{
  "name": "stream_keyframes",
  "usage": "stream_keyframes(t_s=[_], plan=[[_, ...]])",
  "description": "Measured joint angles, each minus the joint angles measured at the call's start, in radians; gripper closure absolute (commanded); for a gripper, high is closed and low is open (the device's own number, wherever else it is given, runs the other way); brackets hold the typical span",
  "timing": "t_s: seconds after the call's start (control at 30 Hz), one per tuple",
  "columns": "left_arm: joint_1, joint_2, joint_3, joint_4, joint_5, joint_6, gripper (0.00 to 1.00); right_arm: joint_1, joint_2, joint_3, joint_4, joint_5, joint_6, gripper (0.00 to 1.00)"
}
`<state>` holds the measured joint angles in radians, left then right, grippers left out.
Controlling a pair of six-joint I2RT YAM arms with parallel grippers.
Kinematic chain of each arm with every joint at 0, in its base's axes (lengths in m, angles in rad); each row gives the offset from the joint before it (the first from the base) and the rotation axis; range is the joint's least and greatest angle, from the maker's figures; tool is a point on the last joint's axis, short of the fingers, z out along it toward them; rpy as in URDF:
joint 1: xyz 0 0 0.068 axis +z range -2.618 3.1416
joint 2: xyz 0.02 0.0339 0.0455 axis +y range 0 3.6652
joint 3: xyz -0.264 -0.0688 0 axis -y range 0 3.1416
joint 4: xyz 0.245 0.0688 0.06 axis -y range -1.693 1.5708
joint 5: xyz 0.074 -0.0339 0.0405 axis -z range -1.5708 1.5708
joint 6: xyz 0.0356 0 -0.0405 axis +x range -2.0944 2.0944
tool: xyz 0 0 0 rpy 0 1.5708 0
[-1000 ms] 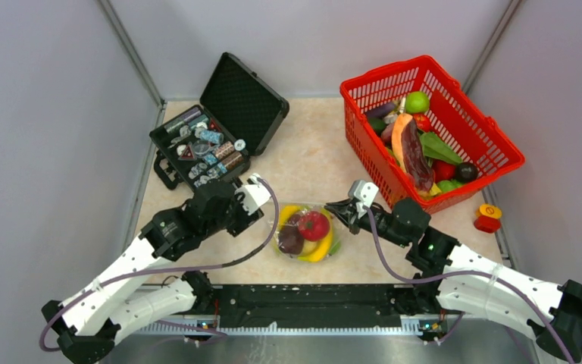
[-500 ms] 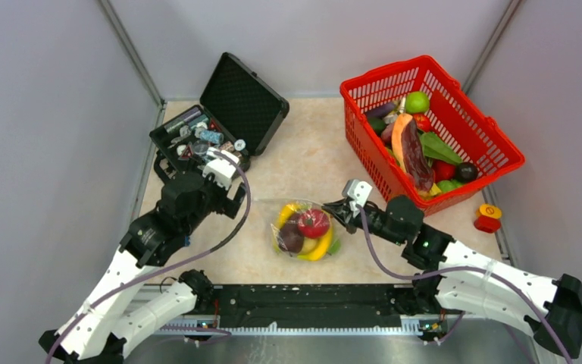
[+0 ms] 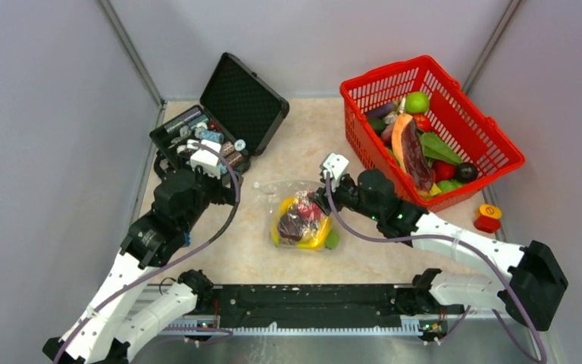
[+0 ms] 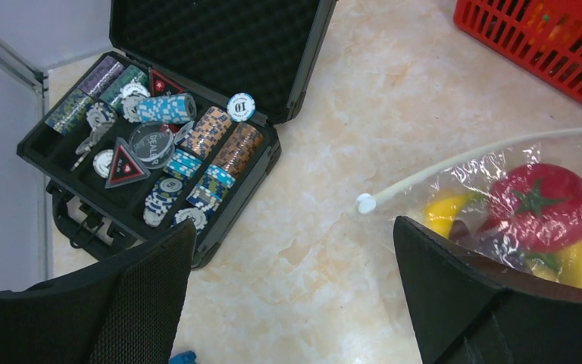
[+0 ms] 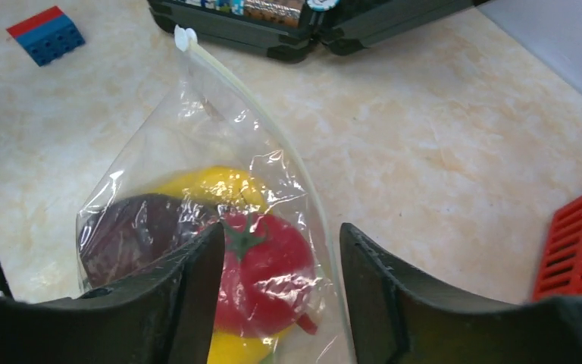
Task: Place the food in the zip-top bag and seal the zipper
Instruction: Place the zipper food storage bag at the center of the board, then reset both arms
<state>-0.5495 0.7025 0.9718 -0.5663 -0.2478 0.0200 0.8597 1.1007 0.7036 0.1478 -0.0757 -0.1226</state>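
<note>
Food-filled zip-top bag looks floppy, slick; pinch the stiffer zipper. The right gripper straddles it, fingers apart; left gripper released, empty.

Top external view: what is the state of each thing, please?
zip-top bag: holds food
zipper: looks closed, not certain
black case: lid open
red basket: filled
left gripper: open, empty
right gripper: fingers apart around bag, grip unclear

Zip-top bag and red basket each partly beyond the left wrist view's right edge.
</note>
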Motion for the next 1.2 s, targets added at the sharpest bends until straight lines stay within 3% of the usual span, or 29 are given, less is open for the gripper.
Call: stream_keyframes(t_s=[0.27, 0.5, 0.83, 1.0, 1.2], plan=[[0.013, 0.000, -0.045, 0.023, -0.005, -0.071, 0.01, -0.001, -0.030, 0.058, -0.029, 0.103, 0.024, 0.20], [0.104, 0.050, -0.047, 0.039, 0.010, -0.130, 0.01, -0.029, -0.092, 0.172, -0.112, 0.146, 0.161, 0.20], [0.333, 0.126, -0.040, 0.030, 0.188, -0.258, 0.01, -0.051, -0.105, 0.268, -0.243, 0.135, 0.277, 0.18], [0.459, 0.190, 0.008, 0.013, 0.270, -0.330, 0.01, -0.165, -0.113, 0.296, -0.317, 0.125, 0.327, 0.17], [0.470, 0.237, 0.048, -0.005, 0.224, -0.420, 0.01, -0.346, -0.137, 0.348, -0.380, 0.128, 0.362, 0.16]])
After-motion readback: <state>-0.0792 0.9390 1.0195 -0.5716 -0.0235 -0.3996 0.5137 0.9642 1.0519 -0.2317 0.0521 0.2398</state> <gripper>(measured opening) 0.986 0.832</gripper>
